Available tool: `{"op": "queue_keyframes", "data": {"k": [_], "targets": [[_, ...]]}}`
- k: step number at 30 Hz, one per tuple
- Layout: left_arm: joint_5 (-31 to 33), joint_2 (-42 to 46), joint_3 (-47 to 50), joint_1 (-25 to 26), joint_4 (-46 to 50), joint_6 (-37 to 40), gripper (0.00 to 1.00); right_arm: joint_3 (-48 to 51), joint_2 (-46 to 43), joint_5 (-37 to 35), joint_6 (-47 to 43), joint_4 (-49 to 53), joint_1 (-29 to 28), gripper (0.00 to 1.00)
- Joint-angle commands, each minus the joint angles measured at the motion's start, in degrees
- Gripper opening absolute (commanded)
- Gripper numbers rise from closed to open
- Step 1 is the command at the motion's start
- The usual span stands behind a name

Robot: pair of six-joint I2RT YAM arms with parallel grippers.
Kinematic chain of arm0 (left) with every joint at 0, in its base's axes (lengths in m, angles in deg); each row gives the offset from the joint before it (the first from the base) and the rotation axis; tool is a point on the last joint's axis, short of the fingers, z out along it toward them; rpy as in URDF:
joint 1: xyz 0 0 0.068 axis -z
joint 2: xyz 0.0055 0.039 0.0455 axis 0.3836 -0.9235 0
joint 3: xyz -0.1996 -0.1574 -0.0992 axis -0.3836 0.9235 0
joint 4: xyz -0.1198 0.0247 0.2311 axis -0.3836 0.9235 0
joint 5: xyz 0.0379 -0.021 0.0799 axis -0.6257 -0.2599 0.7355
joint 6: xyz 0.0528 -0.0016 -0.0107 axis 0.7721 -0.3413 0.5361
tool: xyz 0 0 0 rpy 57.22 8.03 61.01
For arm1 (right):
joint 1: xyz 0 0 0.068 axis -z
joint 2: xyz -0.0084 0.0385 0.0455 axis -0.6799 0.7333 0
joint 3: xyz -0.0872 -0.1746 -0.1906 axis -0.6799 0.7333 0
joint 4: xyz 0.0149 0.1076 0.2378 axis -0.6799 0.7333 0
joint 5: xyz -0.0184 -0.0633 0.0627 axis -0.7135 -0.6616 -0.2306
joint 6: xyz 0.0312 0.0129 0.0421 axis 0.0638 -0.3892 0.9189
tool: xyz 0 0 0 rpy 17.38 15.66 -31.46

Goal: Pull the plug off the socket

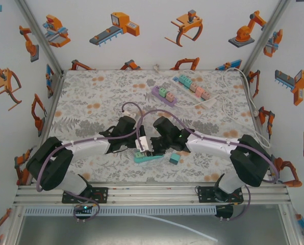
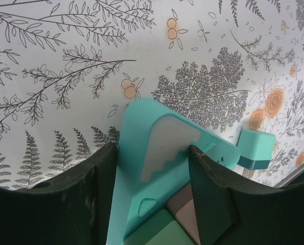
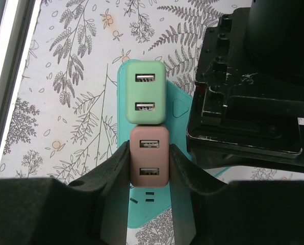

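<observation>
I'm pinching the pink plug (image 3: 149, 166) with my right gripper (image 3: 149, 153), my left gripper (image 2: 152, 153) straddling the socket strip (image 2: 134, 132), grip unclear.

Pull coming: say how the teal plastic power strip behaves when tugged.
The teal plastic power strip looks moulded: probably stiff. Thin and light-looking, it may lift with the pink USB plug unless the left gripper straddling it holds.

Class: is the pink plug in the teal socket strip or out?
In: pink plug sits level beside green plug, right pincer shut on it.

White links (image 1: 85, 144), black joints (image 1: 52, 163) and lilac cables (image 1: 133, 105) run to the black-padded left tool (image 2: 152, 153) and right tool (image 3: 149, 153).
</observation>
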Motion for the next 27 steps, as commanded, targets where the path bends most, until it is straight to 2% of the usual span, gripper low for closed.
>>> {"op": "queue_keyframes", "data": {"k": [1, 7, 14, 22, 27], "targets": [[9.5, -5.4, 3.3, 0.5, 14.9, 3.6, 0.50, -1.2, -3.0, 0.8, -3.4, -2.3, -3.1, 0.21], [8.3, -6.7, 3.9, -0.4, 14.1, 6.1, 0.50, -1.3, -3.8, 2.2, -2.5, -0.5, -4.4, 0.18], [8.2, -6.8, 4.8, -0.8, 13.7, 7.0, 0.50, -3.2, -4.0, -1.1, 0.6, 0.2, -4.3, 0.18], [8.6, -6.1, 4.9, -1.2, 14.7, 7.4, 0.50, -4.2, -4.8, 5.6, 4.3, 0.5, -4.3, 0.18], [9.0, -5.1, 5.0, -1.2, 15.5, 7.9, 0.49, -5.3, -4.6, 4.3, 7.3, 2.2, -4.4, 0.18]]}}
